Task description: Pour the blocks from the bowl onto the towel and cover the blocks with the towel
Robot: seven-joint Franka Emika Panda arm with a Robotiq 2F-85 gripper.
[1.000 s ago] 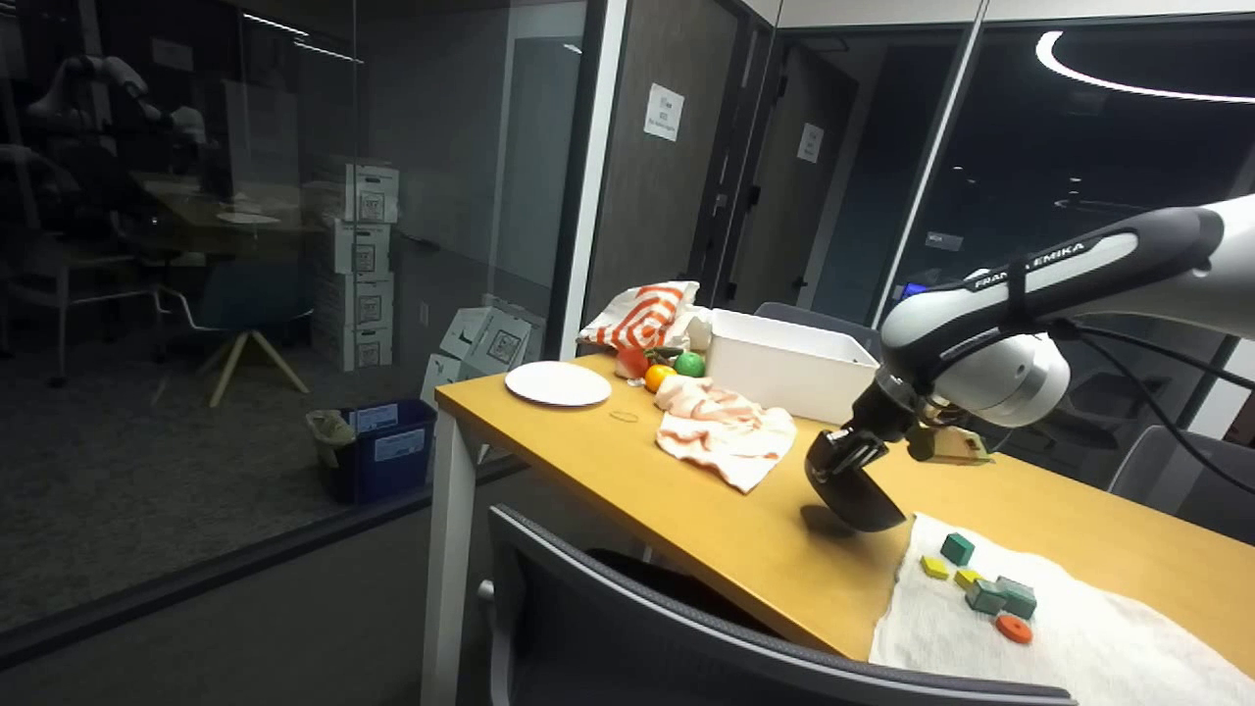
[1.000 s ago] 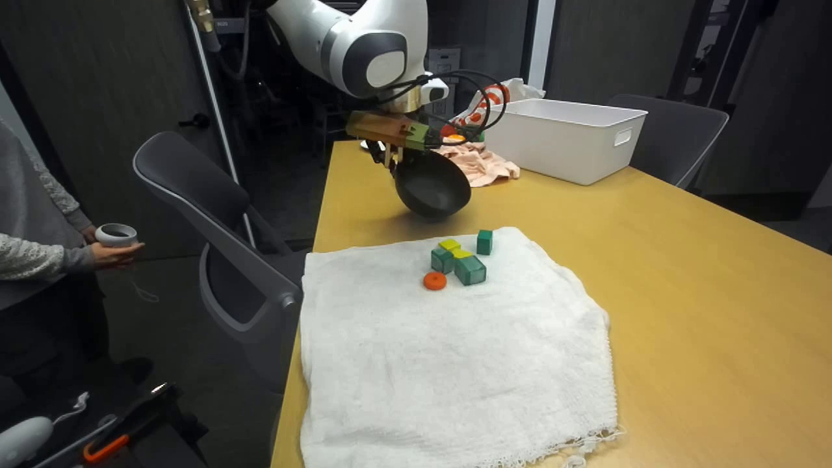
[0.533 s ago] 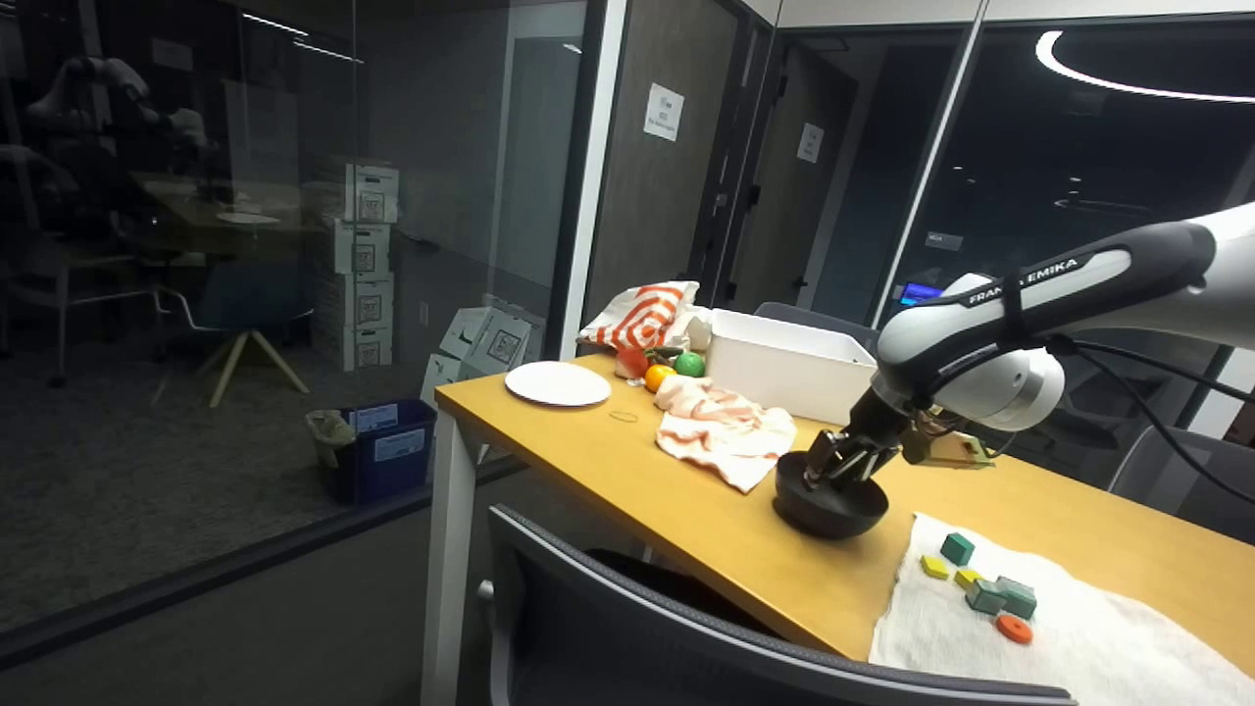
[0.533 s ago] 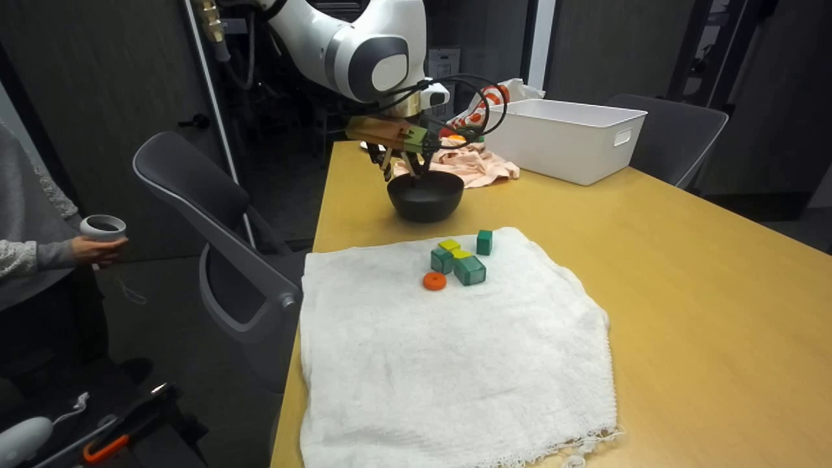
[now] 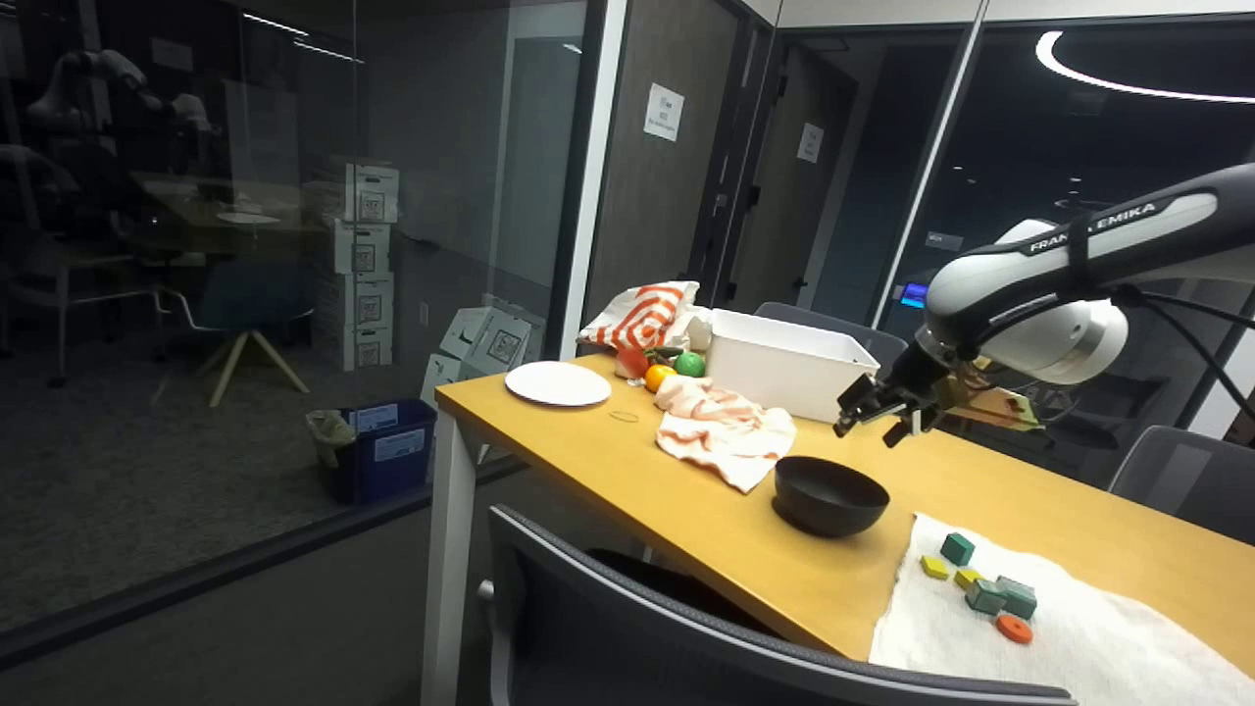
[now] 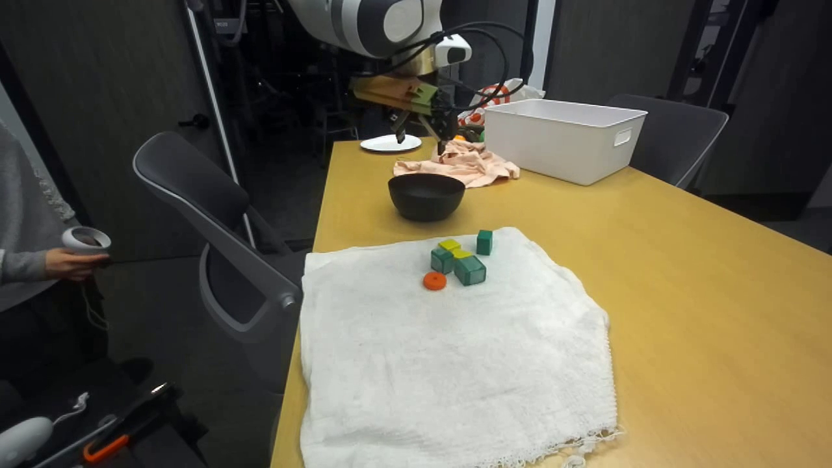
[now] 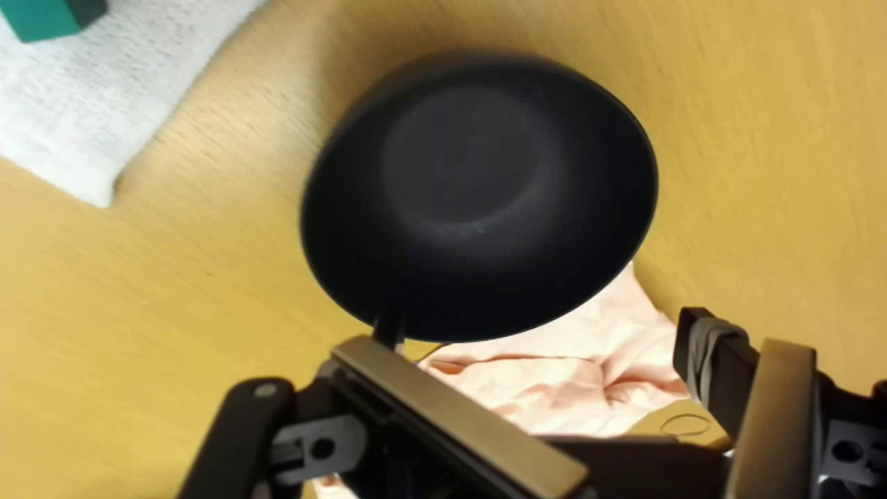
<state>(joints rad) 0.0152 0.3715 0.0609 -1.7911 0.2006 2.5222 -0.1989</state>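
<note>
On the table [image 6: 689, 273]: towel [image 6: 455, 364], bowl [image 6: 426, 203] (upright), pink cloth [image 6: 471, 168], plate [image 5: 558, 383], bin [image 6: 552, 146].

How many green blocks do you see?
3: the first green block stands apart, near an edge of the white towel; a second green block and a third green block sit close together near the orange piece. None looks hidden.

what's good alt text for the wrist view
An empty black bowl sits upright on a yellow-brown table, seen from above, with the open gripper at the bottom. Partly hidden by bowl and gripper lies a crumpled peach cloth; at top left, a cropped green block sits on a white towel.
</note>
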